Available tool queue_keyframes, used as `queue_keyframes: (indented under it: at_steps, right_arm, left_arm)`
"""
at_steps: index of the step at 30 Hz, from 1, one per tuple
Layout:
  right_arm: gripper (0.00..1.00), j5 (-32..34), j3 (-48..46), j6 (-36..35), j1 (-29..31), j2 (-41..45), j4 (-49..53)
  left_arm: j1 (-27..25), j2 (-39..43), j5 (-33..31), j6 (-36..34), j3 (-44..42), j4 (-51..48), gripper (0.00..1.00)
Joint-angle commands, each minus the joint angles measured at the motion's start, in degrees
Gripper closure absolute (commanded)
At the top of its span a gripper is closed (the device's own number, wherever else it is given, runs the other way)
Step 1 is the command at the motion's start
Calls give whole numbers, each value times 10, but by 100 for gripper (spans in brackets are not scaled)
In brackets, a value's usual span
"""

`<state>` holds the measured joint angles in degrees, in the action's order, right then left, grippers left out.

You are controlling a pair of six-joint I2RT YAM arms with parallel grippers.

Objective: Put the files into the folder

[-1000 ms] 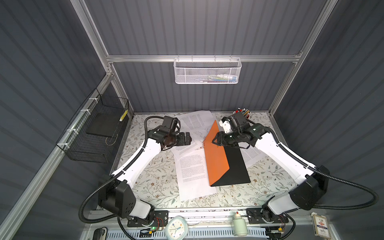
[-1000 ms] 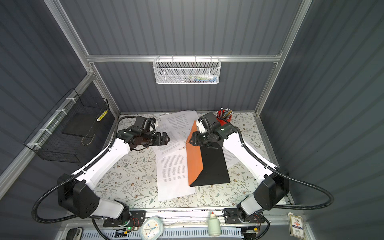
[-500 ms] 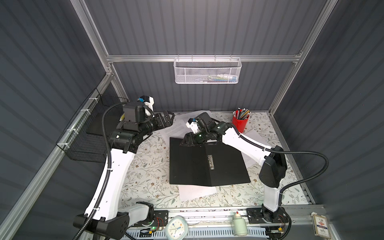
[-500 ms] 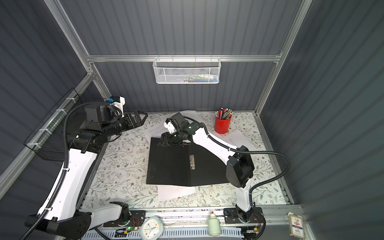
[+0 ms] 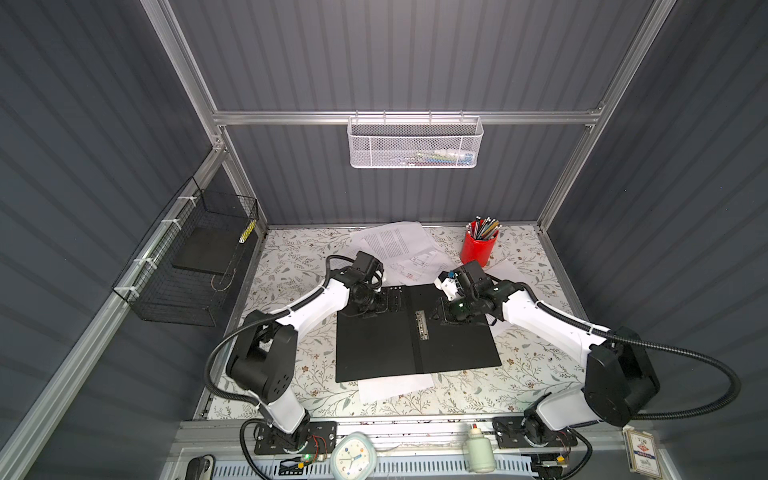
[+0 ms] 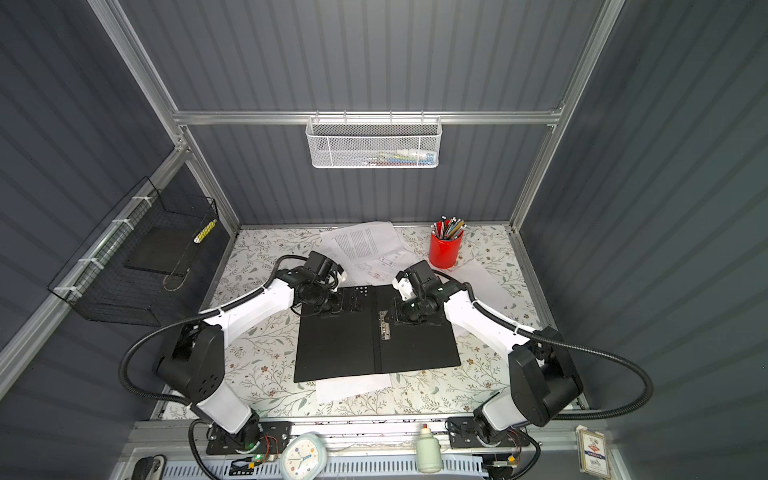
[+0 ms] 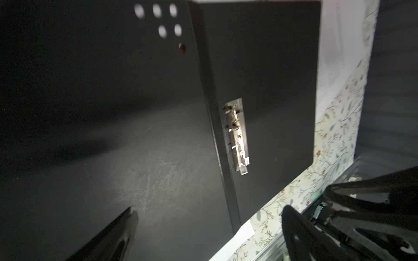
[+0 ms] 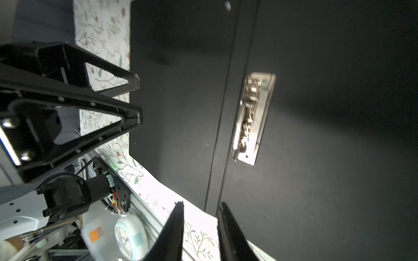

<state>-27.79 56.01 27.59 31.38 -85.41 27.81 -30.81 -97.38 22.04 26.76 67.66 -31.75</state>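
**Both grippers brought down over the opened folder**

Since half a second ago the left gripper (image 5: 390, 305) has swung down from beside the wire basket (image 5: 195, 266). The right gripper (image 5: 441, 316) has shifted from the folder's 11 o'clock corner to its right leaf. The folder (image 5: 386, 353) lies open and flat at the centre of the table (image 5: 291, 266), black inside up, its outer covers face down and unseen.

In both top views the black fingers merge with the black leaves. One sheet shows only as a white strip (image 5: 395, 386) at the folder's 6 o'clock edge. The other files (image 5: 395, 241) lie at 12 and 2 o'clock, the nearest cut off by the arms.

Bare table remains at 6 and 9 o'clock, and a red pen cup (image 5: 478, 249) stands at 1 o'clock.

The left fingers (image 7: 113, 235) are spread wide over the left leaf, near the punched dots (image 7: 158, 13), with nothing between them. The right fingers (image 8: 176, 230), at 3 o'clock of the metal clip (image 8: 253, 117), are drawn close, and the narrow gap between them is empty. Neither gripper touches the leaf.
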Motion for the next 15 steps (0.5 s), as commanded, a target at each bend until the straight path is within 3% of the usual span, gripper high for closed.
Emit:
queue_keyframes:
  at_steps: [1,15]
  right_arm:
    - [72,-35,-26,3,3,-11,-73]
    - [76,-58,-16,-1,3,-144,-131]
  left_arm:
    - [1,-9,22,12,-3,51,0]
    - [1,-53,-41,-7,-70,29,0]
